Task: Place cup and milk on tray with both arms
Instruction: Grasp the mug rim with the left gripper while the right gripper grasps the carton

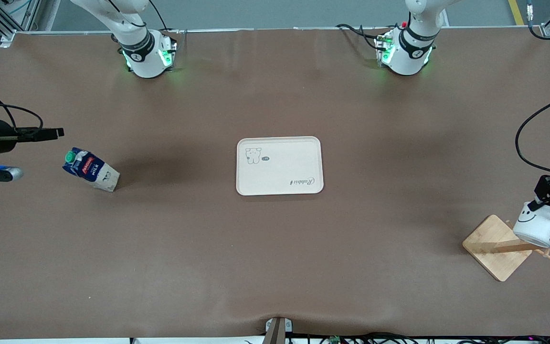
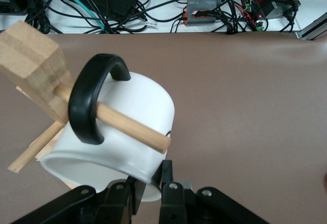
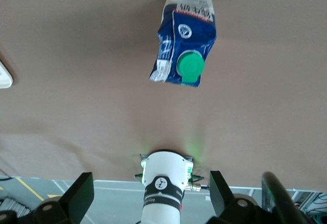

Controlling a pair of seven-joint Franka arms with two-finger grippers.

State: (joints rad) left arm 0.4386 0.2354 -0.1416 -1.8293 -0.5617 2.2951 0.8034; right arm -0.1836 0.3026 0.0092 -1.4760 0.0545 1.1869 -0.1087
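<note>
One cup (image 1: 537, 223), one milk (image 1: 90, 169), one tray (image 1: 280, 166), apparently one wooden rack (image 1: 498, 247)

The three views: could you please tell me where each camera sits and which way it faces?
Front view: high across the table, facing both arm bases; shows tray, milk, cup.
Left wrist view: on the left arm, looking at the cup hung on a wooden peg; left gripper on its rim.
Right wrist view: above the milk; right gripper open.
Shared: the front view shows both cup and milk.

Tray (image 1: 280, 166) mid-bench (image 1: 275, 267). Milk (image 1: 91, 169) toward right arm's end, near right claw (image 1: 53, 134). Cup (image 1: 540, 224) on rack (image 1: 499, 247) peg toward left arm's end, rim pinched by left claw (image 1: 542, 203).
</note>
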